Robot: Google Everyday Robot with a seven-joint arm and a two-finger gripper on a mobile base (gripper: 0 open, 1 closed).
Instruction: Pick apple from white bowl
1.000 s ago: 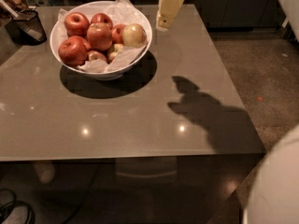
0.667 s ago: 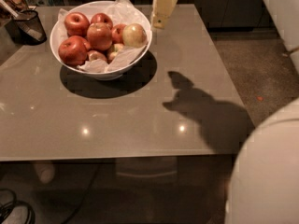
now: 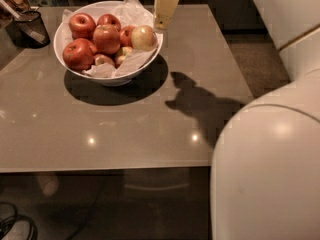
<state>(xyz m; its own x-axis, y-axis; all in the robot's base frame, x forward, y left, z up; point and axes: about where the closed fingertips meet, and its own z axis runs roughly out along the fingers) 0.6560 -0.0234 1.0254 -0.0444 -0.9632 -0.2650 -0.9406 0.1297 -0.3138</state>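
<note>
The gripper (image 3: 166,6) is a cream-coloured piece at the upper edge of the view, partly cut off there. It has a small dark mark near its lower end, too small to read. It is partly open, and it holds nothing that can be seen. The white bowl (image 3: 116,78) stands on the grey table (image 3: 150,129), just beside the gripper, to the left of it and lower in the view. Its right rim is close under the gripper. In the bowl, on crumpled white paper (image 3: 131,5), lie several red apples (image 3: 106,38). A paler, yellowish apple (image 3: 144,37) is the nearest one to the gripper (only just to its left). Well apart from the gripper, beyond the bowl at the left edge, stands a black mesh cup (image 3: 30,30). The white arm (image 3: 270,174) fills the lower right.
</note>
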